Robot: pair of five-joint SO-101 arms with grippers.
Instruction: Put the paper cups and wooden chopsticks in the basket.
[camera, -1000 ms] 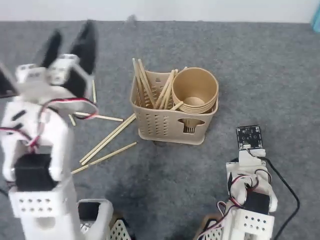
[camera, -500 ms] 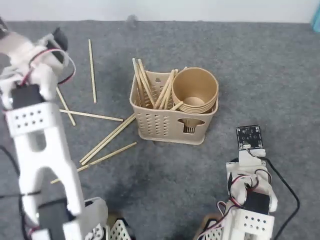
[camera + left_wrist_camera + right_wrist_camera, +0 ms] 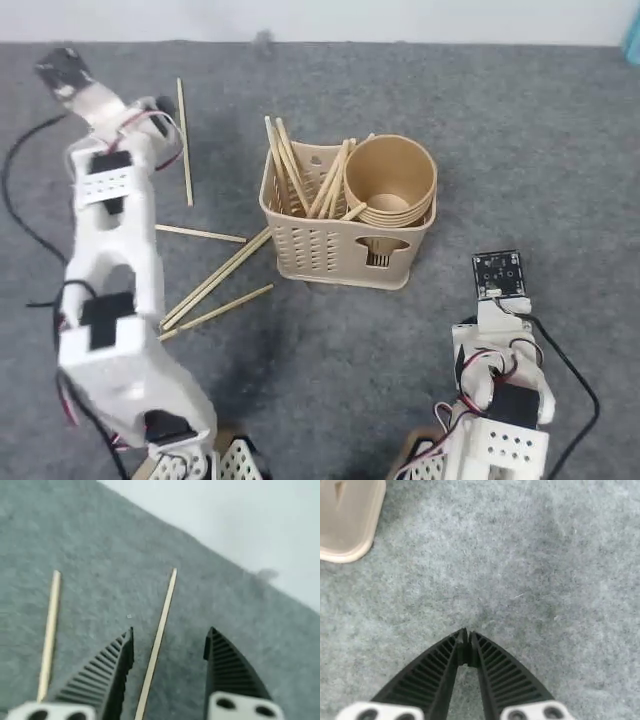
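The basket (image 3: 340,250) stands near the middle of the table (image 3: 560,150). The stacked paper cups (image 3: 390,180) sit in its right part, and a bundle of wooden chopsticks (image 3: 290,170) leans in its left part. More chopsticks lie loose on the left half of the table: a pair (image 3: 215,280) running up to the basket's foot, one (image 3: 215,312) beside them, one (image 3: 200,233) lying crosswise, and a far chopstick (image 3: 184,140) toward the far left corner. The left arm (image 3: 108,200) stretches to that corner. The left tool (image 3: 171,632) is partly open, its fingers either side of a chopstick (image 3: 160,630); whether they touch it cannot be told. The right tool (image 3: 466,632) is closed on nothing, low over bare table near the front edge.
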